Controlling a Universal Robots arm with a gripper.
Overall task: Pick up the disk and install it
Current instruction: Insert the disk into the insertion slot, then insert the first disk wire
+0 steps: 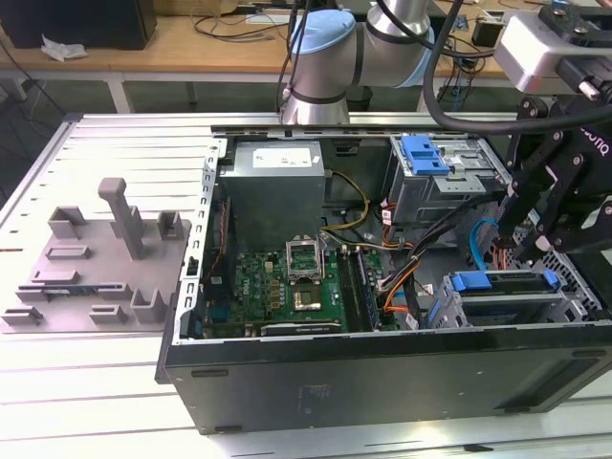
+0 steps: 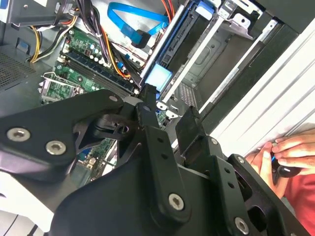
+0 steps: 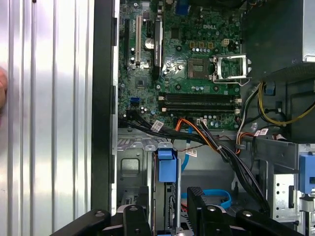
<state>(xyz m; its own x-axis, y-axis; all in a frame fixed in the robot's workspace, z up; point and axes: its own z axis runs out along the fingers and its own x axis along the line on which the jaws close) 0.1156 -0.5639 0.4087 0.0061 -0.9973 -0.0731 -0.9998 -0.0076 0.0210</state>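
The claw (image 3: 166,202) is open. Its two black fingers (image 3: 136,216) stand apart on either side of the disk (image 3: 166,169), with a gap at each side, and it holds nothing. The disk stands on edge in the grey drive cage (image 3: 129,167) at one corner of the open computer case (image 1: 382,378), with the blue tab of its carrier facing the claw. I cannot tell whether it is fully seated.

Just beyond the disk, a blue data cable (image 3: 216,196) and a bundle of black, orange and yellow wires cross the case. Farther in lies the green motherboard (image 3: 187,59), and past that the grey power supply (image 1: 277,186).

The disk is probably dense, rigid and smooth-sided, and sensitive to knocks. Its plastic carrier likely flexes. The best hold seems to be across its two broad flat faces near the blue tab, well clear of the cables.

The exterior view shows the whole case lying on the ribbed metal worktop (image 1: 86,411), with a grey fixture block (image 1: 96,258) at the exterior view's left. The second wrist view shows a person's hand (image 2: 288,147) outside the case wall, holding a small dark object.
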